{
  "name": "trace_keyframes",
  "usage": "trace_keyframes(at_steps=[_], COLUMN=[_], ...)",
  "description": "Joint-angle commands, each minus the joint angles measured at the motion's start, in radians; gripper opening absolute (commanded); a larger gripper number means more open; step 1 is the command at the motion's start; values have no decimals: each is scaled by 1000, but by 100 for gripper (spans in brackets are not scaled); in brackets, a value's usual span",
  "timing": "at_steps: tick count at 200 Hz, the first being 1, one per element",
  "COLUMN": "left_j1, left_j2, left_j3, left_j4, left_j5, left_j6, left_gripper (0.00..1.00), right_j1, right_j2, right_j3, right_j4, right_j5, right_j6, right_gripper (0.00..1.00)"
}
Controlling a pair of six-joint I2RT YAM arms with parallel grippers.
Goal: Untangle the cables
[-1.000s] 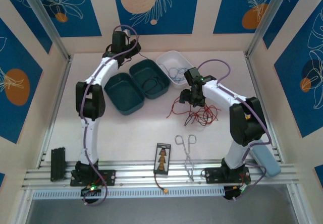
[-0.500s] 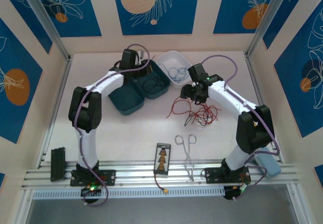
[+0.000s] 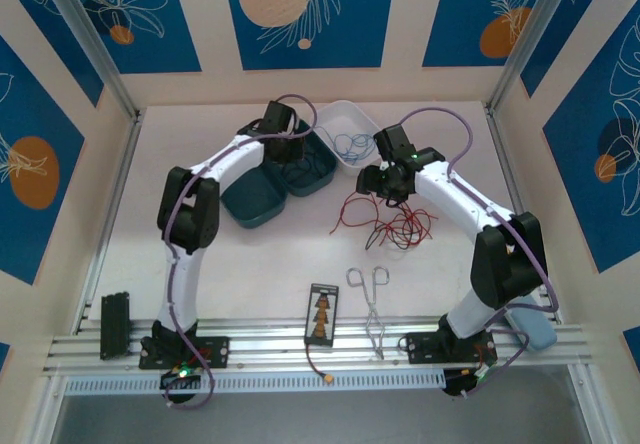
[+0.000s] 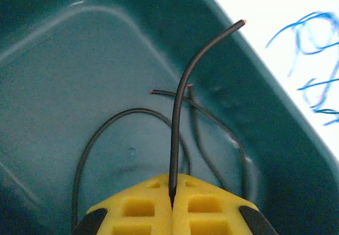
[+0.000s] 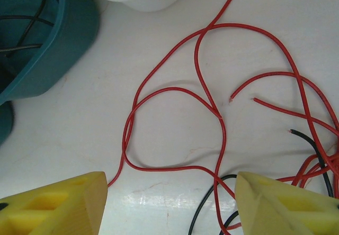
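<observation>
The left gripper (image 4: 172, 198) is pinching a black cable (image 4: 177, 113) between its tightly closed yellow fingers (image 4: 143, 208). The strand is rising straight out of the seam where the pads are meeting and curving away to a bare tip above the far rim of the teal tray (image 4: 63, 87). Beneath the jaws, more black loops (image 4: 90, 145) are lying on the floor of that tray, apart from the fingers. Just past the rim, blue cables (image 4: 312, 39) are resting in the white tray (image 4: 254, 2). In the top view the left gripper (image 3: 290, 149) is hanging over the right-hand teal compartment, beside the white tray (image 3: 368, 126). The right gripper (image 5: 169, 184) is hovering over the table (image 5: 79, 124) with its jaws standing wide apart and gripping nothing. The red cables (image 5: 212, 102) are sprawling in open loops on the table ahead of and between the two fingertips, touching neither as far as the wrist view is showing. One red strand is running toward the left finger (image 5: 58, 203), and black strands (image 5: 312, 145) are crossing the red ones near the right finger. From above, this red and black tangle (image 3: 395, 222) is lying on the table just in front of the right gripper (image 3: 385, 186), near the white tray.
</observation>
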Motion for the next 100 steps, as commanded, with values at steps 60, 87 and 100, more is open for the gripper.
trace_keyframes(at_steps=[60,87,100], left_j1=[-24,-36,-40], left_j2=[208,289,311], left_j3=[305,439,467], left_j4=[-265,-355,-370], left_j5=[-192,-276,-306], left_j6=[150,197,215], left_gripper=[0,0,0], right_j1=[9,10,12], right_j2=[-13,-6,-3], right_j3=[-8,-10,-14], right_j4=[9,11,13], right_j5=[-37,-37,-37], right_j6=[3,4,6], right_gripper=[65,65,65])
